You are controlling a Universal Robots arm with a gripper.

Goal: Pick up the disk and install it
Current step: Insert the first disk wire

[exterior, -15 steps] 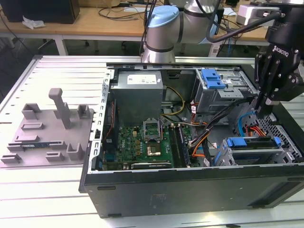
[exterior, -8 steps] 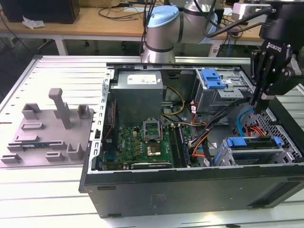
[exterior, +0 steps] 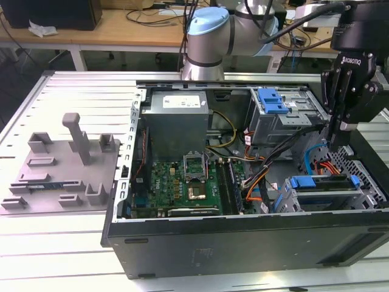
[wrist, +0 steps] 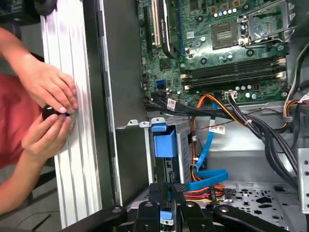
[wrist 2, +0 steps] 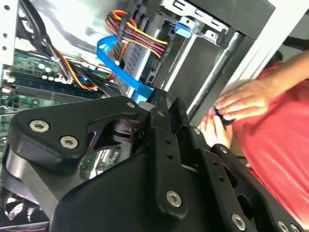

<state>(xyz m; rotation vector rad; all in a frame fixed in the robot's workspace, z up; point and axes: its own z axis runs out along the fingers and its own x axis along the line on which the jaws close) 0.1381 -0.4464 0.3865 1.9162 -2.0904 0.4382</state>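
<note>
Seemingly late in the task, my gripper (exterior: pixel 337 141) hangs with fingers partly closed, while the disk (exterior: pixel 319 182) lies at its seven o'clock in the drive cage (exterior: pixel 368 190), apparently already seated.

I am operating in a robotics lab or electronics workshop. The landmark is the open desktop computer case (exterior: pixel 243 243), which lies on its side on a ribbed aluminium workbench (exterior: pixel 61 255). Inside the case I see the green motherboard (exterior: pixel 182 188), a grey power supply (exterior: pixel 176 121) and bundled cables (exterior: pixel 258 182). Beside the case, toward the exterior view's left, a grey moulded fixture tray (exterior: pixel 61 170) sits on the same workbench. Behind the case stands the robot arm base (exterior: pixel 206 42). Beyond that arm, wooden desks (exterior: pixel 121 30) carry loose cables. In both wrist views, a person's hands (wrist: pixel 48 111) rest at the workbench edge, just outside the case wall.
</note>
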